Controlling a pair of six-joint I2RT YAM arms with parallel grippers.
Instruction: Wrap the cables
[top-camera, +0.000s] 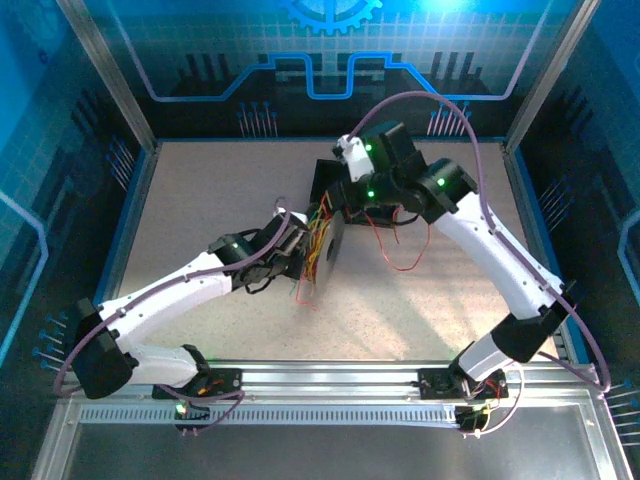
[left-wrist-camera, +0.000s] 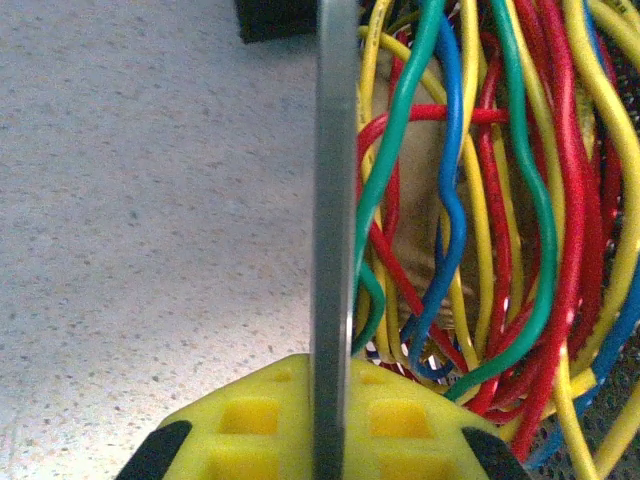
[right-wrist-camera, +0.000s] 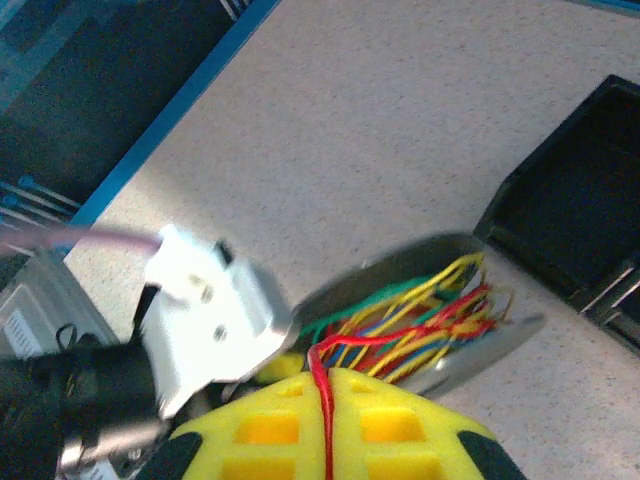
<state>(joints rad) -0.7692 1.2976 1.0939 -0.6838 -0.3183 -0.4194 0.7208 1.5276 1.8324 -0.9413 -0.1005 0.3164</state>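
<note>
At table (top-camera: 200, 200) centre in the overhead view, a grey spool (top-camera: 328, 250) stands on edge. A black tray (top-camera: 328, 180) sits at its 12 o'clock, and loose red cables (top-camera: 400, 245) trail toward 3 o'clock. Both arms reach inward: the left gripper (top-camera: 300, 252) is at the spool's 9 o'clock, the right gripper (top-camera: 350, 208) at 1 o'clock.

From the left wrist, yellow fingers (left-wrist-camera: 210, 425) are clamped on the spool's grey flange (left-wrist-camera: 335, 200), with coloured cables crowding 3 o'clock.

From the right wrist, the closed fingers pinch one red strand (right-wrist-camera: 322, 400), with the spool beyond at 1 o'clock.
</note>
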